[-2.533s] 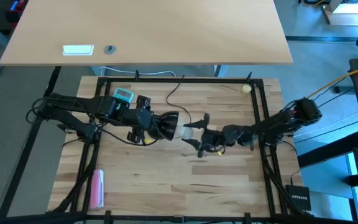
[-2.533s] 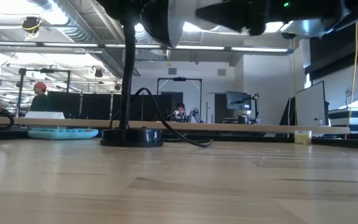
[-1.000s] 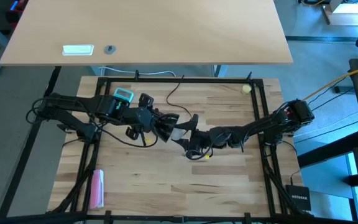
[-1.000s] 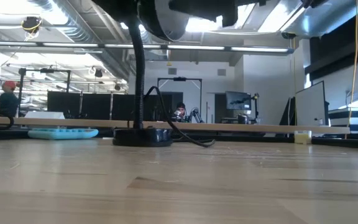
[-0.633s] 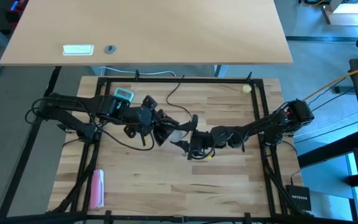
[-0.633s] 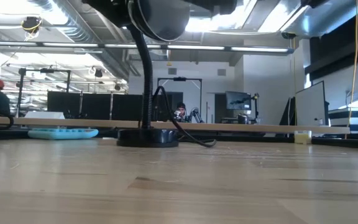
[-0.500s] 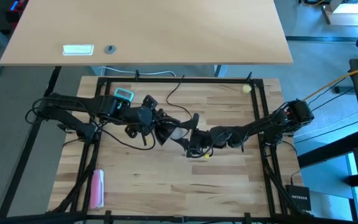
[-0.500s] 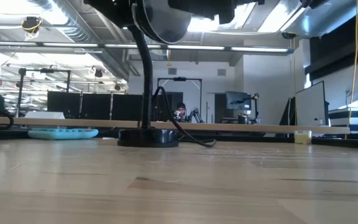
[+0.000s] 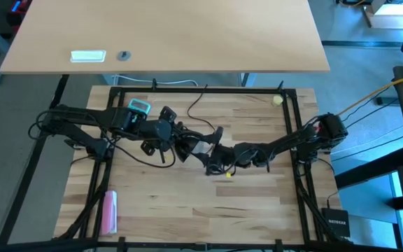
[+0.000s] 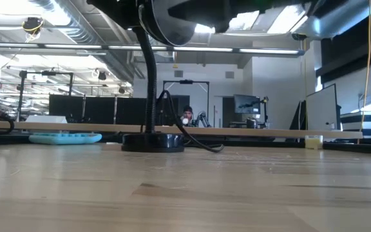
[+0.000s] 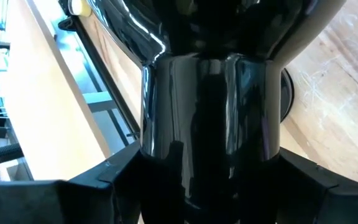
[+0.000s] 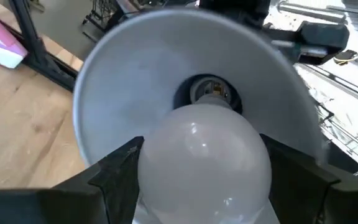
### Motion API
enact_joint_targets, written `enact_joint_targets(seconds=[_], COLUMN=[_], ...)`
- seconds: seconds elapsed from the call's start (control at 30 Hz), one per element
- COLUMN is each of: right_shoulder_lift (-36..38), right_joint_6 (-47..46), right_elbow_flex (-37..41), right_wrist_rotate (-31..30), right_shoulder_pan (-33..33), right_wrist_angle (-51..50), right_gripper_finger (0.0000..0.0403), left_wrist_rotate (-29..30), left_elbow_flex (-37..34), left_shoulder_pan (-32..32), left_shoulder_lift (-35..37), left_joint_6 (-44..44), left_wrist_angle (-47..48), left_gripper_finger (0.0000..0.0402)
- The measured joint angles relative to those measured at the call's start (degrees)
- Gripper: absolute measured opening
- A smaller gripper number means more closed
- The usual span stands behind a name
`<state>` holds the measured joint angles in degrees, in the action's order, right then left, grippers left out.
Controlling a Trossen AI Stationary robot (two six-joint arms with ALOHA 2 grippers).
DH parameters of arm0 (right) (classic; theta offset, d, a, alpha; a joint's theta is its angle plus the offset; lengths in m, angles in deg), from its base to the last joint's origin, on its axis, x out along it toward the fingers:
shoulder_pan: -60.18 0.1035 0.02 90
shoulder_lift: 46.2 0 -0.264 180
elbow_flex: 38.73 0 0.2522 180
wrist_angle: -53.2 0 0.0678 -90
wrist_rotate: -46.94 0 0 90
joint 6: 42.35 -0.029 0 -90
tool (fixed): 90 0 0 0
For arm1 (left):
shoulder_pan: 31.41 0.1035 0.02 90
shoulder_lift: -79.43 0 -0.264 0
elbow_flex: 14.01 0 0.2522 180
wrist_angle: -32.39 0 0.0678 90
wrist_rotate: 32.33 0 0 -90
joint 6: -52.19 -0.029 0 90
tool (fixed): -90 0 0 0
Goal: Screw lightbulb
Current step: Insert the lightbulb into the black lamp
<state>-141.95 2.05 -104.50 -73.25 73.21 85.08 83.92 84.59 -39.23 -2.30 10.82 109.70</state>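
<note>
Held in the right pincer (image 12: 204,186), bulb (image 12: 202,158) inside the white-lined shade (image 12: 135,112), just short of the socket (image 12: 207,92). Left pincer (image 11: 207,180) clamped on the lamp's black neck (image 11: 210,118). Below, bare wooden desk (image 10: 237,193); beyond, an office with monitors.

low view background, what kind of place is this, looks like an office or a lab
Probably an open-plan lab or workshop: exposed ceiling ducts, rows of dark monitors on benches, a whiteboard, and a person seated far back.
</note>
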Motion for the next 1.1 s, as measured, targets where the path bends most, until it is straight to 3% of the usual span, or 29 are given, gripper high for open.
enact_joint_targets(seconds=[0.17,0.5,0.73,1.1], right_shoulder_lift=[-2.8,-4.5,-4.4,-4.5], right_joint_6=[-0.9,-3.3,-3.6,17.8], right_elbow_flex=[-0.6,-4.2,-4.2,-4.1], right_wrist_rotate=[0.9,0.9,7.0,10.3], right_shoulder_pan=[-0.4,-1.5,-4.7,-6.2], right_wrist_angle=[3.9,2.6,2.8,3.0], right_gripper_finger=[0.028,0.028,0.028,0.028], left_wrist_rotate=[-0.3,-0.3,-1.6,-3.0], left_elbow_flex=[-0.1,-0.2,-0.2,-0.2], left_shoulder_pan=[-0.1,-0.3,-0.9,-0.6], left_shoulder_lift=[0.0,-0.1,0.0,0.0], left_joint_6=[1.7,7.6,9.5,11.0], left_wrist_angle=[-1.2,-3.5,-2.7,-1.7], left_gripper_finger=[0.0251,0.0252,0.0253,0.0253])
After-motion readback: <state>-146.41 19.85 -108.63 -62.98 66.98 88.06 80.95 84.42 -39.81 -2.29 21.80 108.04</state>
